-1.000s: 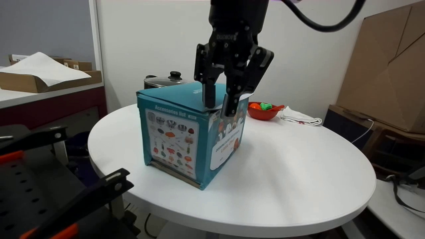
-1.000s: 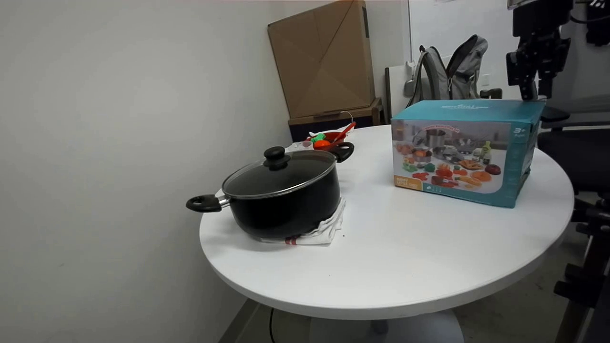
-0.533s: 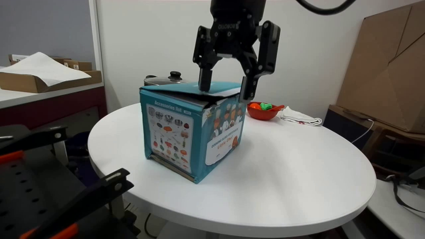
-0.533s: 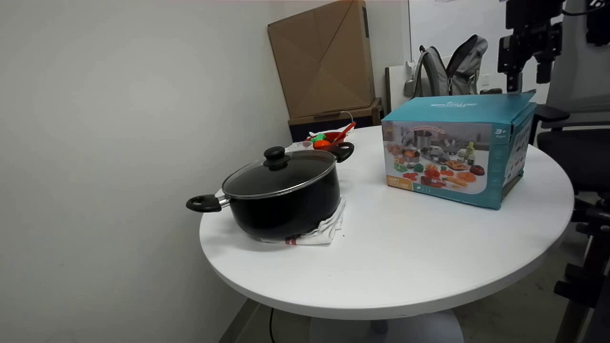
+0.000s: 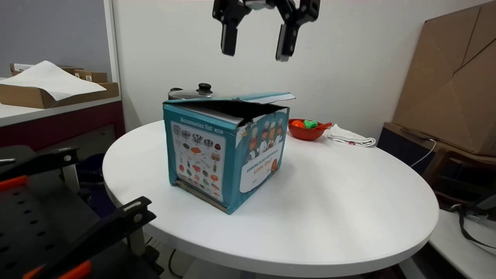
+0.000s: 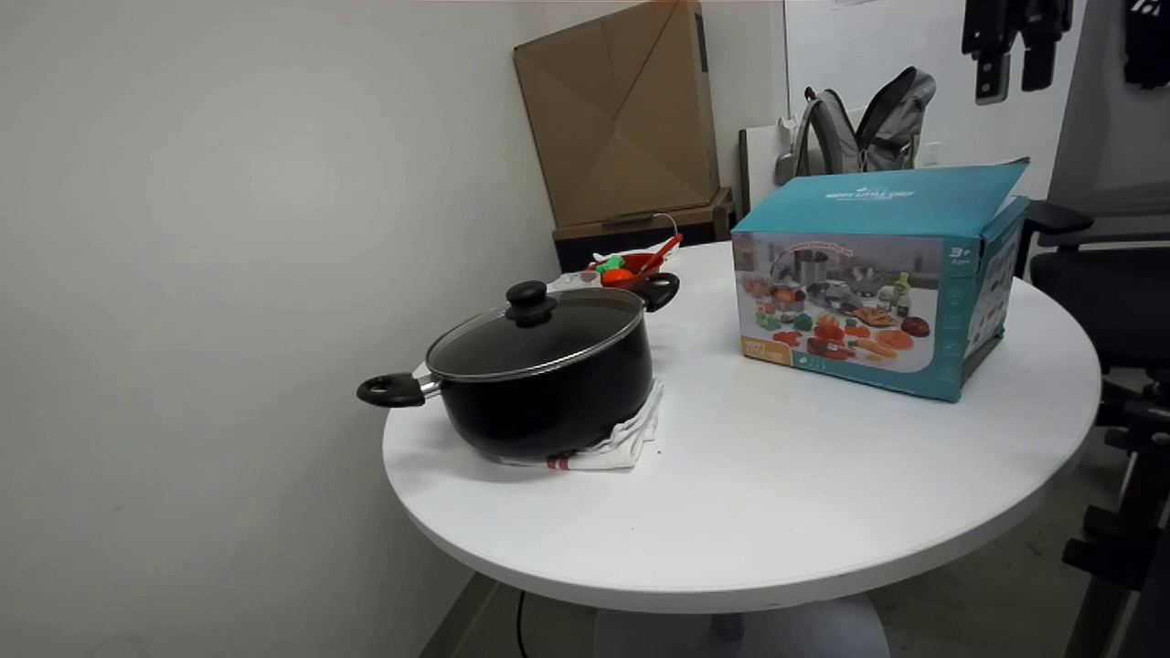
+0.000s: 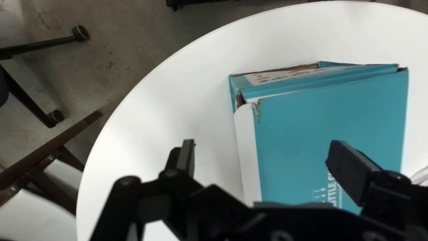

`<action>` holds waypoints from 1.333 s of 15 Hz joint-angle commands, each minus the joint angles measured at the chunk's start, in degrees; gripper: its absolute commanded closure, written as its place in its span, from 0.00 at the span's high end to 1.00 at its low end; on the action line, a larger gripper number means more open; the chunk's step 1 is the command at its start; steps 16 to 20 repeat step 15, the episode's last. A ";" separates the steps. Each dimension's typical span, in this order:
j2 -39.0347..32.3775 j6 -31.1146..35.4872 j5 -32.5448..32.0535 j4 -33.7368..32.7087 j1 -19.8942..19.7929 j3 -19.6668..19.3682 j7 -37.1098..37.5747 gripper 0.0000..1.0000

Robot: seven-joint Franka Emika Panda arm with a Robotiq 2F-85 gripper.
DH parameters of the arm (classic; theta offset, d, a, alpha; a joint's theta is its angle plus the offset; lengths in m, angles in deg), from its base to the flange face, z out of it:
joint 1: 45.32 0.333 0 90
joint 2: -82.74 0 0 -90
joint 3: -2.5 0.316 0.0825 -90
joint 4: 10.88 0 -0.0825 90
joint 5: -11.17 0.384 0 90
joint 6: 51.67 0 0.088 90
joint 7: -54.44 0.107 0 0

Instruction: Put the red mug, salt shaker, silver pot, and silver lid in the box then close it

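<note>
The box, blue with a white panel of small pictures, stands on the round table in both exterior views. Its blue lid is tilted up along one side, and a dark gap shows beneath it. In the wrist view a white flap runs along the lid's edge. My gripper hangs well above the box, apart from it. Its fingers are spread wide with nothing between them. Red mug, salt shaker, silver pot and silver lid are hidden or out of view; the box's inside is too dark to read.
A large black pot with a glass lid rests on a folded cloth. Beyond it are a red bowl holding toy food and a white towel. The table's rounded edge shows in the wrist view.
The jaws have spread from partly closed at the box's top edge, and the gripper has risen clear. The lid has lifted from nearly flat to ajar, and the box has turned and shifted slightly.
</note>
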 commanded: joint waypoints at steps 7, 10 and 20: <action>12.99 -4.43 0.60 1.43 3.35 1.53 -0.10 1.00; 14.68 -4.44 0.60 2.40 3.49 1.69 0.04 1.00; 14.73 -4.44 0.60 2.54 3.49 1.69 0.04 1.00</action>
